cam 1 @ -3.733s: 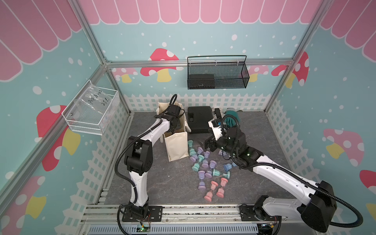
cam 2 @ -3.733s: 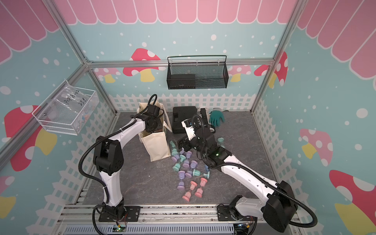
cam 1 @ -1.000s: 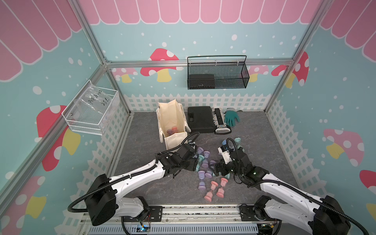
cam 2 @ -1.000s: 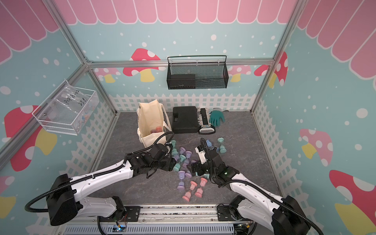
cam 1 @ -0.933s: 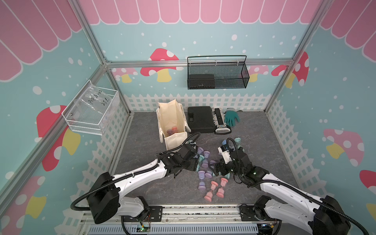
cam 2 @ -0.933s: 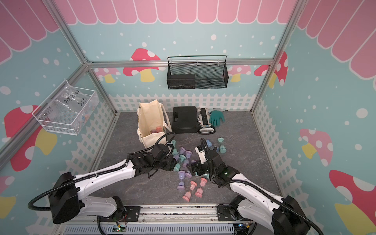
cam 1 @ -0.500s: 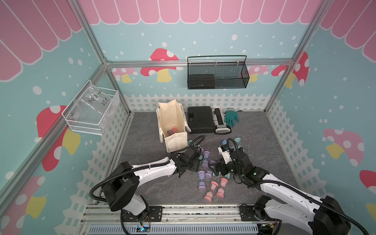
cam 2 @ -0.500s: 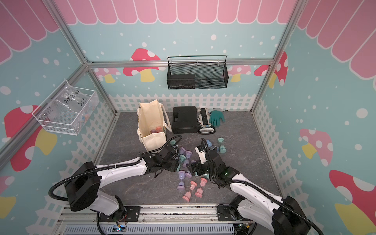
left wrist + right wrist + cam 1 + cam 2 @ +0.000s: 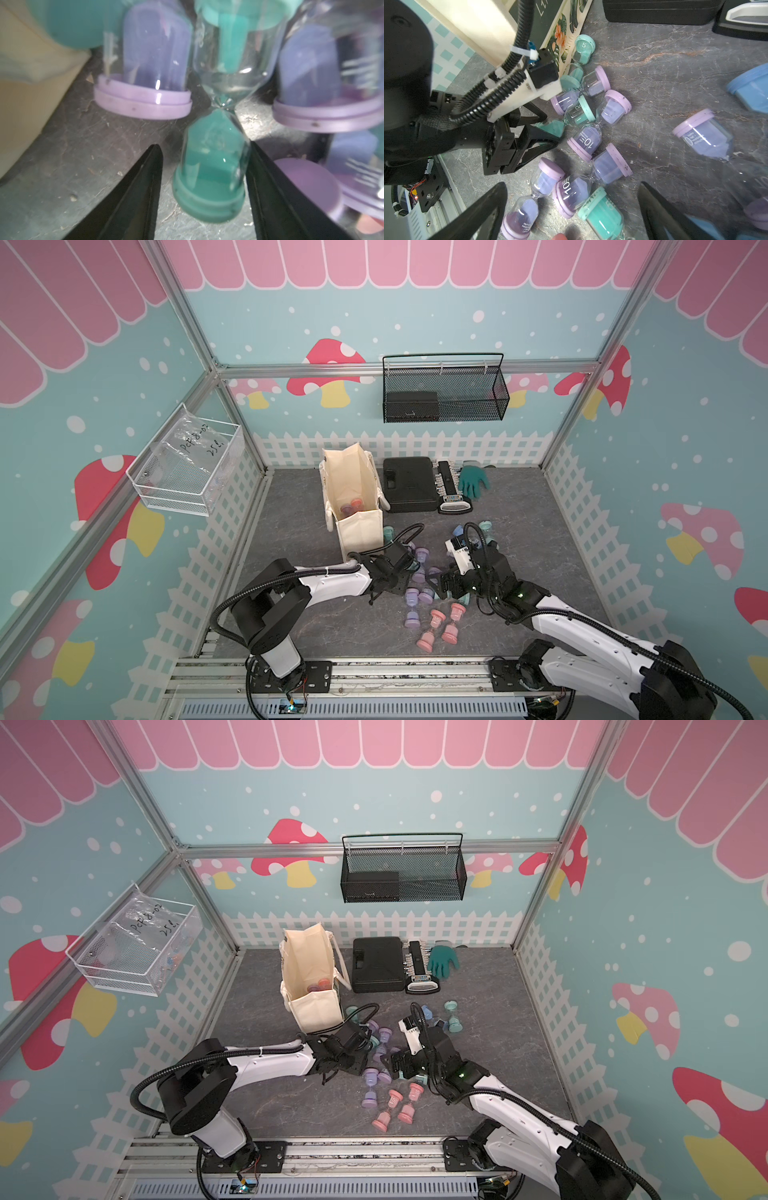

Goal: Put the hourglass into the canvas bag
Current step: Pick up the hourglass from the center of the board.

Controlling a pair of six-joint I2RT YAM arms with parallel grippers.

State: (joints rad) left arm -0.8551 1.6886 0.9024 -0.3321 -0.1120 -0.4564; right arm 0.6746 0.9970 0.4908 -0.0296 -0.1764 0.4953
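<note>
A teal hourglass (image 9: 212,166) lies on the grey floor in a pile of purple and teal hourglasses (image 9: 417,576), just in front of the canvas bag (image 9: 359,526). My left gripper (image 9: 204,145) is low at the pile and open, with its jaws on either side of the teal bulb. One finger touches the glass and a gap shows at the other. The right wrist view shows the same left gripper (image 9: 552,129) around that teal hourglass (image 9: 577,113). My right gripper (image 9: 572,187) hovers wide open over purple hourglasses, holding nothing. Inside the bag, hourglasses (image 9: 351,506) show.
Behind the pile lie a black hard case (image 9: 409,485), a barcode-scanner-like device (image 9: 451,489) and a green glove (image 9: 473,483). Pink hourglasses (image 9: 436,626) lie nearer the front rail, blue ones (image 9: 461,531) behind my right arm. A wire basket (image 9: 444,393) hangs on the back wall.
My left arm came down from the bag to the pile, pushed forward, and its jaws widened a little and are now around the teal hourglass. The right arm has stayed put over the last second.
</note>
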